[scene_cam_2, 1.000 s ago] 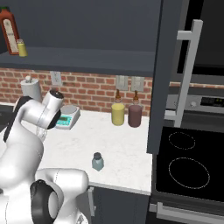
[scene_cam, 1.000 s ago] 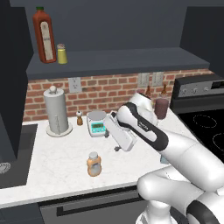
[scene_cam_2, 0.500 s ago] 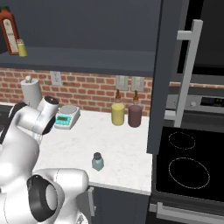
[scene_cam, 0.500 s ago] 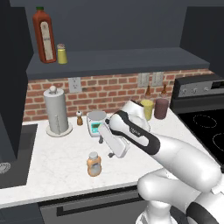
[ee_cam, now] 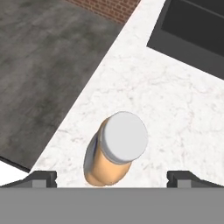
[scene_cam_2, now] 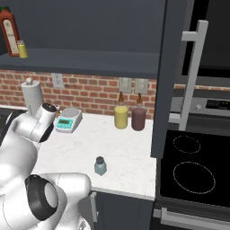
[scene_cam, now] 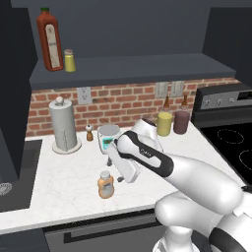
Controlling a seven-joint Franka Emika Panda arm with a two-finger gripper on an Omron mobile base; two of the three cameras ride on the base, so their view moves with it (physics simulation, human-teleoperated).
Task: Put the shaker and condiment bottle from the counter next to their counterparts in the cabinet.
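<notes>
Peach-orange and translucent, the bottle [scene_cam: 105, 183] stands upright near the counter's [scene_cam: 59, 177] front edge, left of the middle. In the hand view its pale cap [ee_cam: 123, 134] sits between the 2 fingertips [ee_cam: 41, 177], which are spread wide on either side and touch nothing; the hand [ee_cam: 111, 179] hovers just above it, empty. In the left base view the hand [scene_cam: 116, 173] is just beside the bottle, on its upper right.

Farther right, the teal shaker [scene_cam_2: 100, 165] stands close to the front edge, well apart from the bottle.

Up on the cabinet shelf [scene_cam: 147, 66], the red bottle [scene_cam: 49, 40] and yellow shaker [scene_cam: 70, 60] stand at the left end.

The bottle looks light, rigid and smooth, so probably slippery and easy to tip. A grip across the body below the cap, fingers on opposite sides, seems safest; the cap alone would give too little hold.
</notes>
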